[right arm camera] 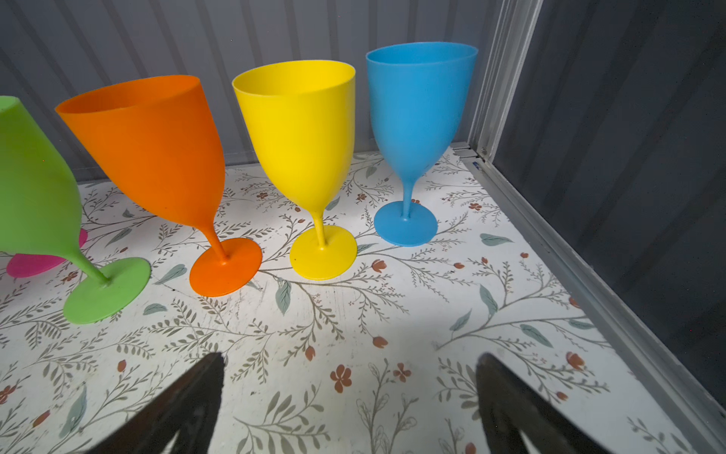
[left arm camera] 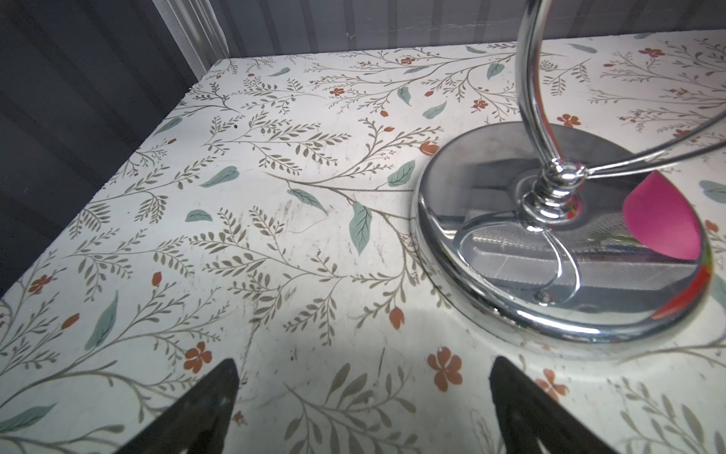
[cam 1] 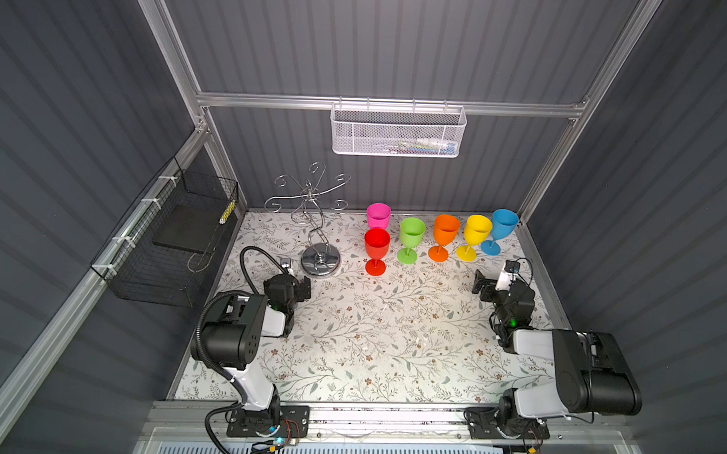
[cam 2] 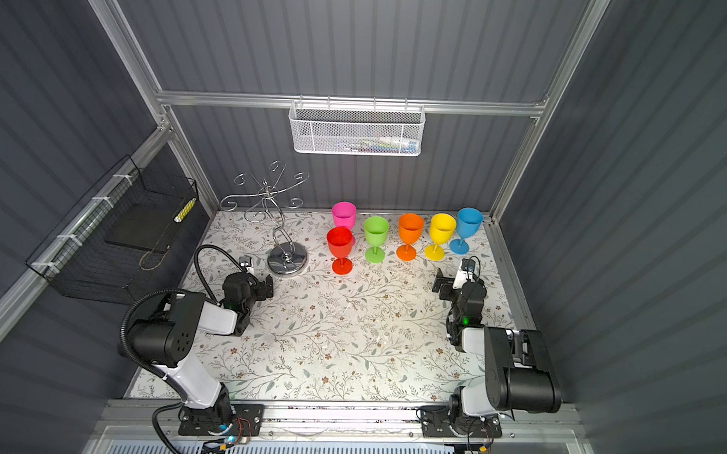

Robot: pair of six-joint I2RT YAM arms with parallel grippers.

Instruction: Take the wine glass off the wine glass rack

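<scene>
The wine glass rack (cam 1: 320,259) (cam 2: 288,258) stands at the back left of the floral table, its chrome curled arms bare. Its mirror base (left arm camera: 550,243) lies just ahead of my left gripper (left arm camera: 363,365) (cam 1: 297,277), which is open and holds nothing. Several coloured wine glasses stand upright on the table to the rack's right: pink (cam 1: 378,215), red (cam 1: 376,245), green (cam 1: 411,234), orange (right arm camera: 157,149), yellow (right arm camera: 302,137) and blue (right arm camera: 416,110). My right gripper (right arm camera: 351,357) (cam 1: 495,278) is open and empty, just in front of the yellow and blue glasses.
A white mesh basket (cam 1: 398,133) hangs on the back rail. A black wire basket (cam 1: 166,237) is fixed to the left wall. An aluminium rail (right arm camera: 589,255) and a dark wall bound the table close to the right gripper.
</scene>
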